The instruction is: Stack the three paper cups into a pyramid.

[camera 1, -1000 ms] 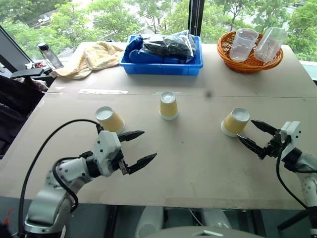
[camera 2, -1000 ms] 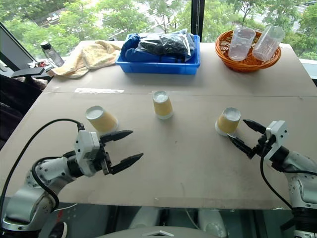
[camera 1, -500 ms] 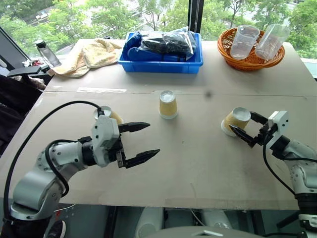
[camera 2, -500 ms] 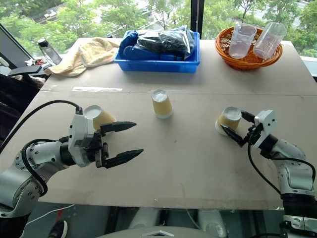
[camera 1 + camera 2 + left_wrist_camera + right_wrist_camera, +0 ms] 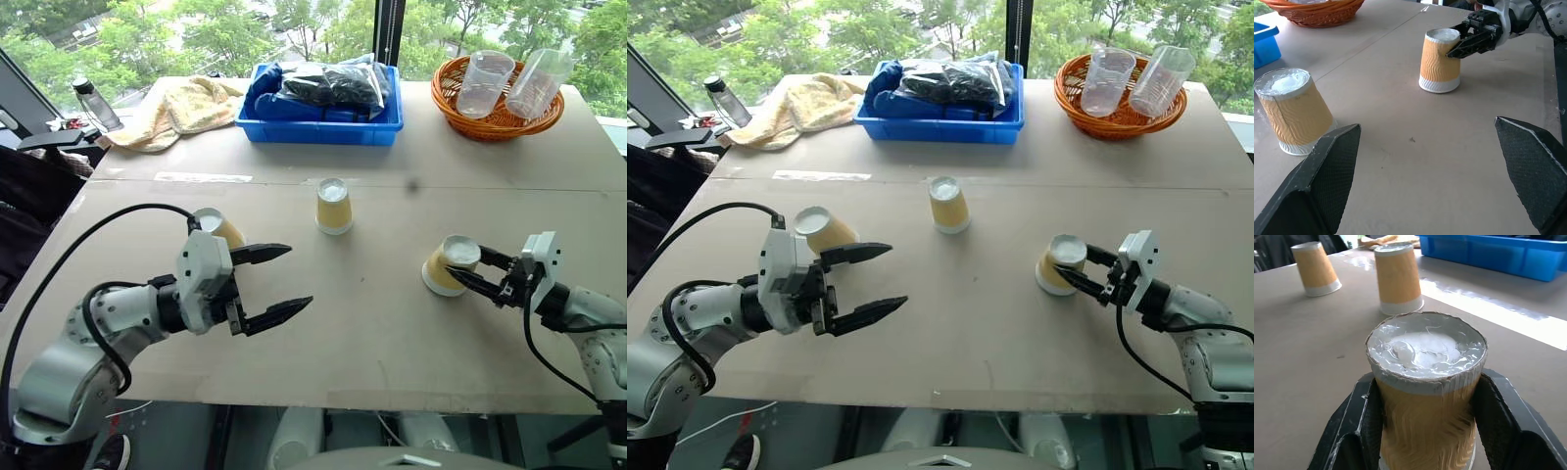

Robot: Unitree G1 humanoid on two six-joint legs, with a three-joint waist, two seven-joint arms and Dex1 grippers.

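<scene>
**A:** Nearest me, the left gripper [image 5: 277,282] hovers over the counter [image 5: 372,323] with its fingers spread wide, holding nothing, pointing roughly level toward the right cup. One paper cup [image 5: 217,227] sits just behind it, upside down.

**B:** And the right gripper [image 5: 1081,270]?

**A:** Its fingers are pinching the right cup [image 5: 1058,263] around the upper wall, arm low and reaching in level. That cup is well right of the middle cup [image 5: 333,207], which stands further back, centre of the counter.

**B:** How do they handle?

**A:** I'd guess feather-light, thin ribbed paper that crushes easily. Grab mid-wall, gentle squeeze, keep it upright. The ribbing should help against slipping.
</scene>
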